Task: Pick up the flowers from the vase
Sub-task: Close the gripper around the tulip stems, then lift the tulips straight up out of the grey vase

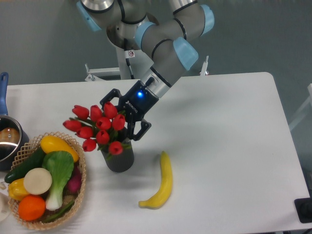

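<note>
Fingers [139, 131] of your gripper [123, 117] stand spread wide apart, dark and hooked, one tip showing just right of the tulip heads and the other at the upper left behind them, so the jaws straddle the back and right side of the bunch; you cannot tell from this view whether either pad actually presses a stem or bud, and nothing is clamped. Nearest the camera you have a smooth yellow banana [162, 184] lying curved on the white table [229, 141], and to the left a woven wicker basket [78, 197] heaped with glossy vegetables. Just left of the banana's upper tip stands the vase [118, 160], a dark ribbed cylinder, upright, close beside the basket's right rim. The flowers [97, 127] sit in its mouth: a cluster of rounded red tulip buds on green stems and leaves, spreading wider than the vase and leaning out toward the left, over the basket's edge. At the far left edge you see part of a shiny steel pot [7, 141] with a blue handle. Behind the bunch, the gripper's black body carries a lit blue lamp, and the grey arm with pale blue joint caps rises from it toward the base at the table's far side.
</note>
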Robot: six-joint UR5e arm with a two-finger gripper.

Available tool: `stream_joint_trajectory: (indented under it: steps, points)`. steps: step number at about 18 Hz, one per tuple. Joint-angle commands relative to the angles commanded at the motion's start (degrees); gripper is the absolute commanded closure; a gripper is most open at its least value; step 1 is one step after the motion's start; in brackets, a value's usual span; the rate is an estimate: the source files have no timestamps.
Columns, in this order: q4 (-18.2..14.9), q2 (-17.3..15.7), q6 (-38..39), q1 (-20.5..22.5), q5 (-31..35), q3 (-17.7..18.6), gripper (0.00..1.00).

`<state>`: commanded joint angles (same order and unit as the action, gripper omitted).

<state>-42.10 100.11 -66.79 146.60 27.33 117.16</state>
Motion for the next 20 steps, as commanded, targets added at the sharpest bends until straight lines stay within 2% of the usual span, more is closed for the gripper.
stream_joint_trajectory:
  steps: [4,9,15,20]
  points:
    - [0.1,0.8,-2.0,1.1,0.0,-0.9,1.0]
    - [0.0,-1.1,-0.5,1.4,-0.3,-0.5,1.0]
    - [0.0,-6.2,9.5,3.0,-3.7,-2.5,1.0]
    - [0.0,-7.6,20.7,5.1,-7.2,-8.2,1.0]
